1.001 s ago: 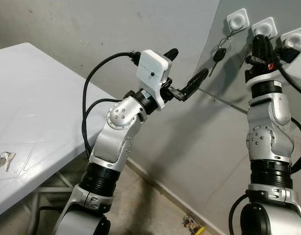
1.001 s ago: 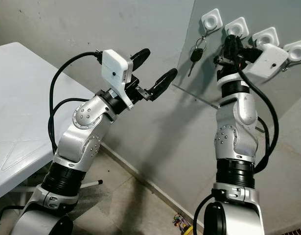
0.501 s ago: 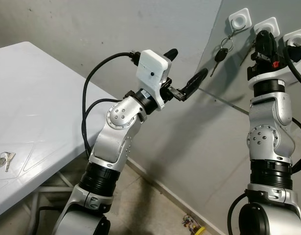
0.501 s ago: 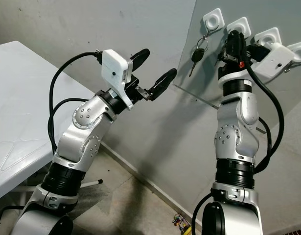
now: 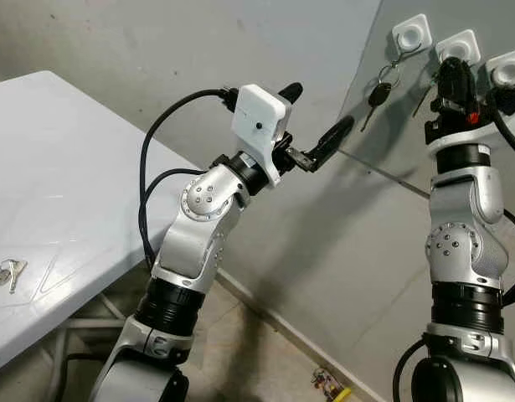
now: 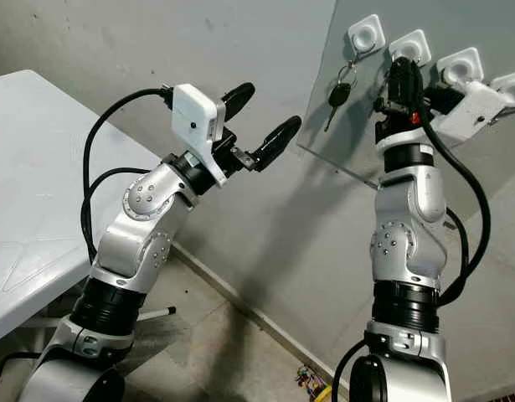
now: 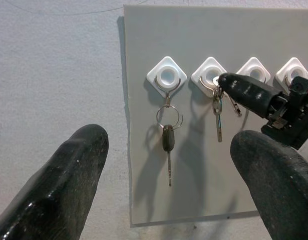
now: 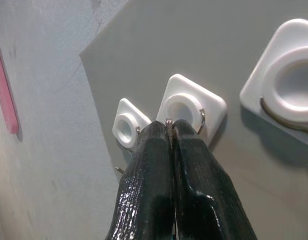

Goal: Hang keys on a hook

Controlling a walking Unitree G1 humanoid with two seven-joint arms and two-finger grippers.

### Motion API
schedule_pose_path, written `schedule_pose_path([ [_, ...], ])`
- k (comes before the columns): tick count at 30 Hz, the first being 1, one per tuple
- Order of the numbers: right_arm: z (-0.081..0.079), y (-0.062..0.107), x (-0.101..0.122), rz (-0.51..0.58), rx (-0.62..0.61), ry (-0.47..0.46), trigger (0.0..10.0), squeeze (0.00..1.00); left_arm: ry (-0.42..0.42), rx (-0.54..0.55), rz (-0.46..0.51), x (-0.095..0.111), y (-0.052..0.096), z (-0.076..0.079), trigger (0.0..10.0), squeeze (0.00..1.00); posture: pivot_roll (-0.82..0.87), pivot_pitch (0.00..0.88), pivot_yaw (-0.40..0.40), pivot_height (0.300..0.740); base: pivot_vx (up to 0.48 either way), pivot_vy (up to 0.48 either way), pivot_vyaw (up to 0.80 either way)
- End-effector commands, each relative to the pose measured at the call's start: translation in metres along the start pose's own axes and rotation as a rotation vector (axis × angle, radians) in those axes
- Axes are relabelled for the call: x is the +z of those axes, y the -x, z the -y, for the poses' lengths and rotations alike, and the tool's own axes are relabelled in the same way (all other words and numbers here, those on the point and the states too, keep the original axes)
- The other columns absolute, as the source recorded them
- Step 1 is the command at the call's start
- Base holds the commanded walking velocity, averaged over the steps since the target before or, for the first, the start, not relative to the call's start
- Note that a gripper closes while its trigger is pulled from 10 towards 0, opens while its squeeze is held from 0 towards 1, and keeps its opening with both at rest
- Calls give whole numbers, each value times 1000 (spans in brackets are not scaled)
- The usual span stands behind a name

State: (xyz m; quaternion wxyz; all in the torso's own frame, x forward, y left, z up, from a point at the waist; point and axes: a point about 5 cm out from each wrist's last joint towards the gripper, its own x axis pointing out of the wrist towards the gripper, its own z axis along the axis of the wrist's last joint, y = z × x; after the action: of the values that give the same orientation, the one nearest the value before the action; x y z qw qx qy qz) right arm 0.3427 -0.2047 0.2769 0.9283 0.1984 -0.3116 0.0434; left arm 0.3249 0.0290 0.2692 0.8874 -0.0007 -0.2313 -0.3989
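A grey board (image 7: pixel 194 200) on the wall carries several white hooks. From the first hook (image 7: pixel 167 76) hangs a black-headed key (image 7: pixel 167 138) on a ring. My right gripper (image 8: pixel 169 125) is up at the second hook (image 7: pixel 210 74), shut on a key ring whose wire lies over that hook. A silver key (image 7: pixel 218 112) dangles below it. My left gripper (image 5: pixel 318 107) is raised and open, holding nothing. It points at the board from a short way off.
Two more white hooks (image 7: pixel 254 70) sit bare further along the board. A white table (image 5: pixel 56 184) stands at the left with another bunch of keys (image 5: pixel 6 274) near its front edge. A small yellow object (image 5: pixel 328 387) lies on the floor by the wall.
My right gripper has hardly moved at the second hook with the ring. The left arm has stayed where it was.
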Motion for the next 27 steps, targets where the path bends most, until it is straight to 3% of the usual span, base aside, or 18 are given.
schedule_pose_path([
  [1, -4, -1, 7, 38, 26, 11, 10000, 0, -5, -6, 19, 5, -2, 2, 10000, 0, -15, 76, -94, 711, 0, 0, 0],
  [13, -6, -2, 6, 36, 38, 39, 10000, 0, -5, -2, 25, 7, -2, 1, 10000, 0, -12, 74, -97, 711, 0, 0, 0],
  [14, -6, -2, 6, 32, 47, 29, 10000, 333, -4, -1, 24, 7, -2, 1, 10000, 0, -12, 73, -98, 711, 0, 0, 0],
  [15, -6, -2, 6, 32, 47, 29, 10000, 333, -4, -1, 24, 7, -2, 1, 10000, 0, -12, 73, -98, 711, 0, 0, 0],
  [16, -7, -2, 6, 31, 52, 25, 10000, 1000, -4, -1, 24, 6, -2, 1, 10000, 0, -12, 73, -98, 711, 0, 0, 0],
  [27, -8, -3, 6, 31, 66, 27, 10000, 1000, -3, 2, 27, 7, -3, 1, 10000, 0, -12, 74, -101, 711, 0, 0, 0],
])
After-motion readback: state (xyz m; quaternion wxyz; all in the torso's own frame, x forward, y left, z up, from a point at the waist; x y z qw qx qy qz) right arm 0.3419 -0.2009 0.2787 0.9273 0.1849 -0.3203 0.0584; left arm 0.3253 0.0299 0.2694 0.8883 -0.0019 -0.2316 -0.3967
